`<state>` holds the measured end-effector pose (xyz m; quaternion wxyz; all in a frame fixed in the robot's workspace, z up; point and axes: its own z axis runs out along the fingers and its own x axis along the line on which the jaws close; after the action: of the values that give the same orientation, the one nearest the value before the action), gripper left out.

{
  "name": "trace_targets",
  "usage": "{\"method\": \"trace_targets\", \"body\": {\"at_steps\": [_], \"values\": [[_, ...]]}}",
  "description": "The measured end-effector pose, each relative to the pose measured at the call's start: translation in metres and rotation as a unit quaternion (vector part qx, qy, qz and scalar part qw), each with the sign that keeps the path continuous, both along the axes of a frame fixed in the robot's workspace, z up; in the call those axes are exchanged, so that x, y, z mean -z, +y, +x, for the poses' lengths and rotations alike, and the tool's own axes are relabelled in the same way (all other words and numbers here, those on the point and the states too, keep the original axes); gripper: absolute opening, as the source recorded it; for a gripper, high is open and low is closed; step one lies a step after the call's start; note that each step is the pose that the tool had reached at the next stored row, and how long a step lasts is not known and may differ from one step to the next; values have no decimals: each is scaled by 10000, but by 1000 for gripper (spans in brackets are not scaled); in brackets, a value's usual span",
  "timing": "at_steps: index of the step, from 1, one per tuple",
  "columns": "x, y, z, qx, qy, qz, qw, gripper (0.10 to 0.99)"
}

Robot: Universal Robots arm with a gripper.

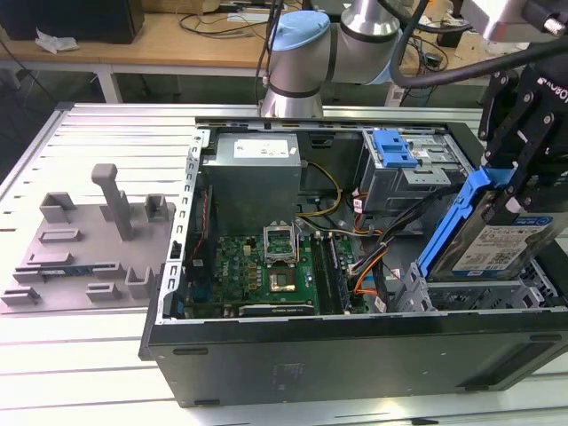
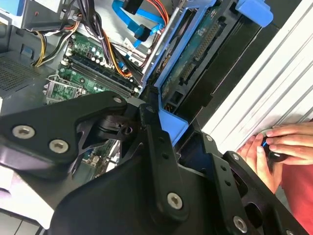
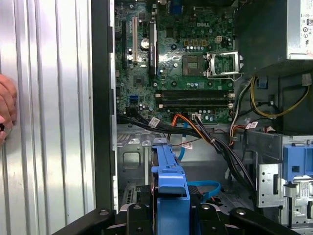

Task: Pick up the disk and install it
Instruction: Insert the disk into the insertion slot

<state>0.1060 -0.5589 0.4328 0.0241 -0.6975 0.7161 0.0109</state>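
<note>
Work surface is a ribbed silver metal tabletop (image 1: 98,133), pretty evenly lit. Behind it there's a light wooden bench (image 1: 169,40) on white legs (image 1: 108,84), with a black box (image 1: 71,18) and tangled dark cables (image 1: 222,22) on top. Shadowy under the bench.

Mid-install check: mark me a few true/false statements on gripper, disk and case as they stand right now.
1. The gripper holds the disk. True.
2. The disk lies flat in its bay. False: it is tilted above the drive cage, at the exterior view's right.
3. The case is open. True.
4. A cooler covers the processor socket. False: the socket is bare.
5. A hand is on the table beside the case. True.
</note>
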Motion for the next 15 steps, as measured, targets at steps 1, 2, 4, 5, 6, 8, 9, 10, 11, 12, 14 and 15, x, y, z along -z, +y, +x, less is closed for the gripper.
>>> {"method": "trace_targets", "body": {"at_steps": [1,2,4,5,6,8,9,10,11,12,14,15], "values": [[15,-1,0,0,0,-1,10000,369],[38,-3,0,0,0,0,10000,369],[83,-7,0,0,0,-1,10000,369],[121,-13,0,0,0,-1,10000,369],[153,-20,0,0,0,-1,10000,369],[187,-31,0,0,0,-1,10000,369],[222,-43,0,0,0,0,10000,369],[263,-59,0,0,0,0,10000,369],[289,-70,0,0,0,-1,10000,369],[306,-77,0,0,0,-1,10000,369],[337,-80,0,0,0,-2,10000,376],[344,-80,0,-1,0,-3,10000,435]]}}
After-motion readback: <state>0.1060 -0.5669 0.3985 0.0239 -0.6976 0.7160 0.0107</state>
